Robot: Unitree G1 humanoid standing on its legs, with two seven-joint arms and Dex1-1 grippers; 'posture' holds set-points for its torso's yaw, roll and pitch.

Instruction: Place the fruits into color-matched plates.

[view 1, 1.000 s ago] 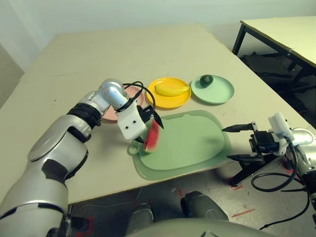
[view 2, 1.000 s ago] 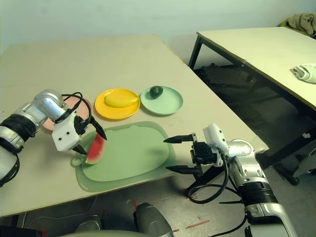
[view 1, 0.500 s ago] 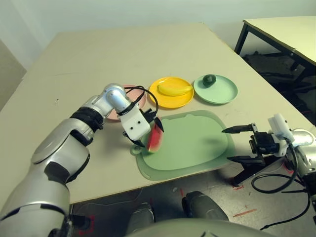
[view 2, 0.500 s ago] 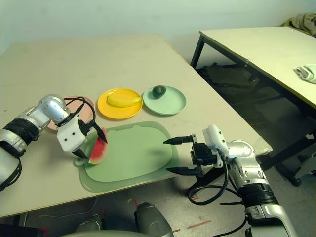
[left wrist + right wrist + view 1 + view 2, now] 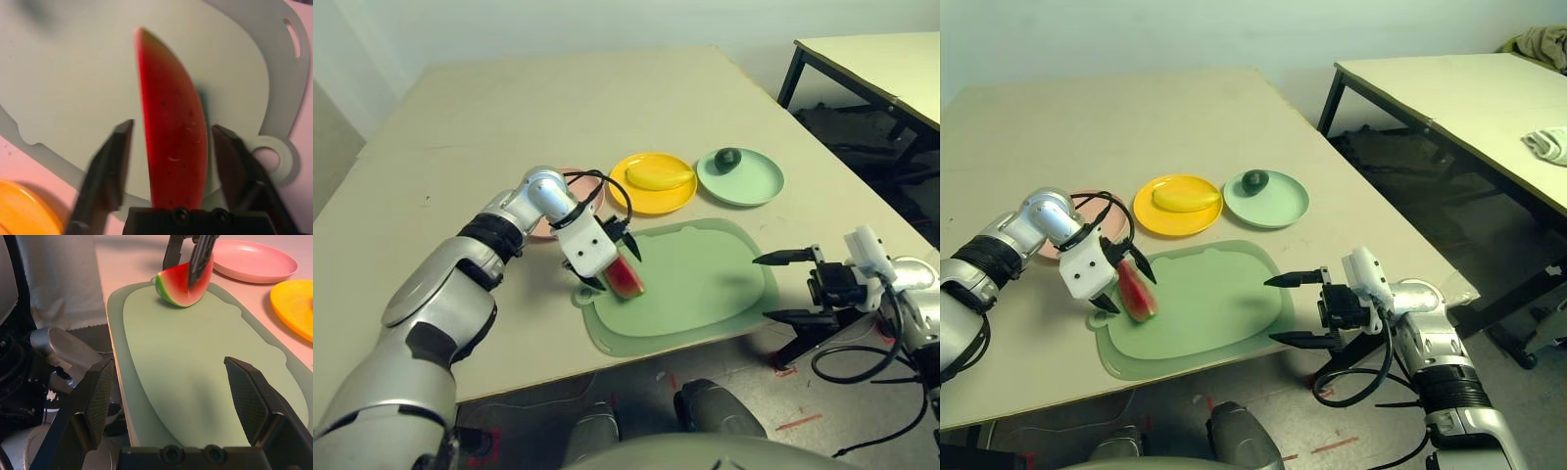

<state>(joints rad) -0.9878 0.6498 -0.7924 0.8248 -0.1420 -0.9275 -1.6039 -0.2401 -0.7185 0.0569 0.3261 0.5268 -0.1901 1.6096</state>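
The watermelon wedge (image 5: pixel 172 147) is seen resting on the green cutting mat (image 5: pixel 705 284) near its ring handle — the left gripper (image 5: pixel 173 142) straddles it, fingers apart; the right gripper (image 5: pixel 178 401) is held open.

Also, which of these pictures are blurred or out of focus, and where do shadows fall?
Left wrist view: the watermelon wedge is sharp at its near end and softens toward its tip, and it throws a narrow dark shadow on the cutting mat. Right wrist view: the near black fingers are sharp. Left eye view: the table is evenly lit, without glare.
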